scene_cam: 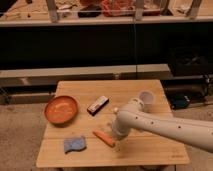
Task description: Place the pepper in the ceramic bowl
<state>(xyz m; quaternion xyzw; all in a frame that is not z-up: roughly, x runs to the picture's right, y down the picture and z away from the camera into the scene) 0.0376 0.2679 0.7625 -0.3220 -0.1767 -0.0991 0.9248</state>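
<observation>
Right beside the pepper (103,138), at its three o'clock, my gripper (116,144) hangs, jaws apart (nothing held); I must pinch its middle gently.

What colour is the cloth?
The cloth is blue, camera view; the gripper hangs beside the pepper.

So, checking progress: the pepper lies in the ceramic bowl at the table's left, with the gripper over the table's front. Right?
No. The camera view shows the pepper lying on the table near its front edge, not in the ceramic bowl at the table's left. The gripper is over the table's front, just beside the pepper.
</observation>
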